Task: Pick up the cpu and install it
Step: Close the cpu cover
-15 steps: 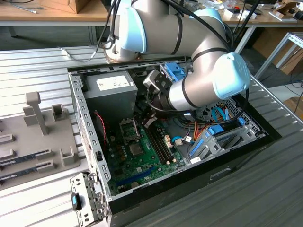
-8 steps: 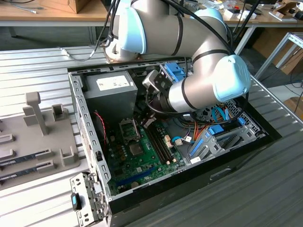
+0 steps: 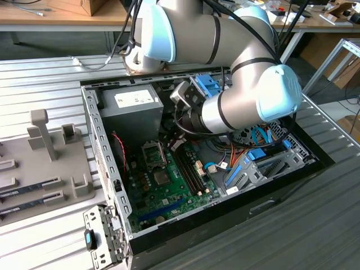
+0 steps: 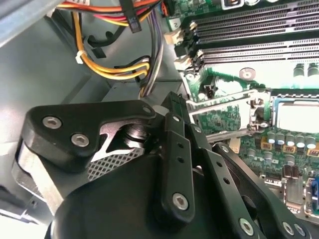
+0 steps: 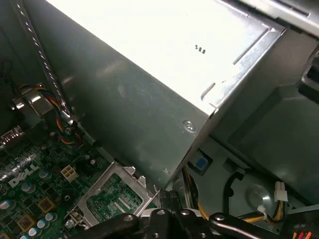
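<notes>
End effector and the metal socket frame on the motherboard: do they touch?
Cannot tell. In the second wrist view the end effector overlaps the edge of the socket frame; neither contact nor a gap shows plainly.

The grey power-supply box [image 5: 139, 109] looked like brushed sheet metal, dully shining. The black gripper [image 4: 173, 102] looked matt plastic, studded with bright steel screws [image 4: 180, 200]. The green motherboard [image 3: 169, 197] was glossy; the silver robot arm [image 3: 228, 109] smooth, satin metal.

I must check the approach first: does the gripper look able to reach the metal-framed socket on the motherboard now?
Probably yes. The gripper hangs close beside the socket, which seems to stand open, and nothing lies over it. The yellow cables run off to the side.
</notes>
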